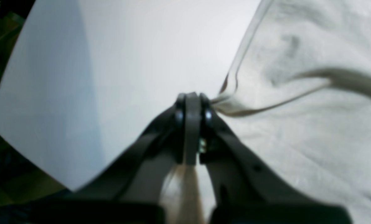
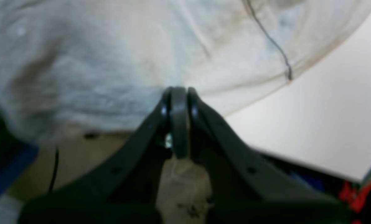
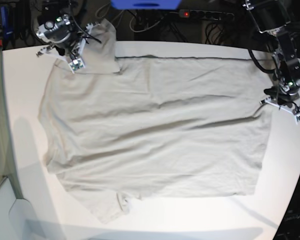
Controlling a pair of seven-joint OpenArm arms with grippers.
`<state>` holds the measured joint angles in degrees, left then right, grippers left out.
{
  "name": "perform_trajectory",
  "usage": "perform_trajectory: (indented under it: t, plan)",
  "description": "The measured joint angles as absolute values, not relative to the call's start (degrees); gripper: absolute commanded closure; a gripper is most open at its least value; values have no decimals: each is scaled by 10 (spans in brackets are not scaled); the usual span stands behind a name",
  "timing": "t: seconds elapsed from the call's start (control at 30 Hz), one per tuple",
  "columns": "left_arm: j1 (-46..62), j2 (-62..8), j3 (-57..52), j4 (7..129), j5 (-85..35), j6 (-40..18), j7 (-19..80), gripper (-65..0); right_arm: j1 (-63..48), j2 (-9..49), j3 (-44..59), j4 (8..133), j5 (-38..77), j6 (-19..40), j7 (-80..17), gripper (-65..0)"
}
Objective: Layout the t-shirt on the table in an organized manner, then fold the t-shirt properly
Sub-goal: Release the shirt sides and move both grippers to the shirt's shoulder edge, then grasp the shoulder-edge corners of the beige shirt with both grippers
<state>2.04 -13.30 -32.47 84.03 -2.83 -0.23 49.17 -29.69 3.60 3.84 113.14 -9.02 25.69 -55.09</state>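
Both grippers, left (image 3: 282, 102) and right (image 3: 72, 50), are above edges of the limp beige-grey cotton t-shirt (image 3: 155, 135) (soft, light, drapes) on the white table (image 3: 20, 100).

Plain beige-grey t-shirt (image 3: 155, 140), white table (image 3: 20, 75)

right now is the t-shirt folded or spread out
Spread out: the t-shirt lies open across the table, wrinkled, one sleeve tucked at the near edge.

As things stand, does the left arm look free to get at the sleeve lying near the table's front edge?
Probably yes: the left gripper is shut above the t-shirt at its side edge. Nothing lies over the sleeve, and the gripper is empty.
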Motion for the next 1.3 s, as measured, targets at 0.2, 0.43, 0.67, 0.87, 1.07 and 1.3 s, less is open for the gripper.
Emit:
perform_trajectory:
  t: [0.2,0.43,0.67,0.87,1.07,1.3]
  plan:
    - [61,-143,-331,913,-22,-122,543,-219,-280,35,38,1145,-90,257,-541,0]
    - [101,-141,-385,1009,-23,-147,595,-363,-268,35,38,1145,-90,257,-544,0]
    - [173,-131,-385,1059,-25,-167,595,-427,-254,35,37,1145,-90,257,-547,-81]
    - [179,-93,-424,1054,-24,-232,596,-471,-248,35,38,1145,-90,257,-534,-275]
    - [186,-82,-427,1040,-27,-251,592,-476,-255,34,58,1145,-92,276,-484,-364]
    - [192,-77,-426,976,-26,-251,540,-473,-222,-21,167,1145,-89,394,-482,-376]
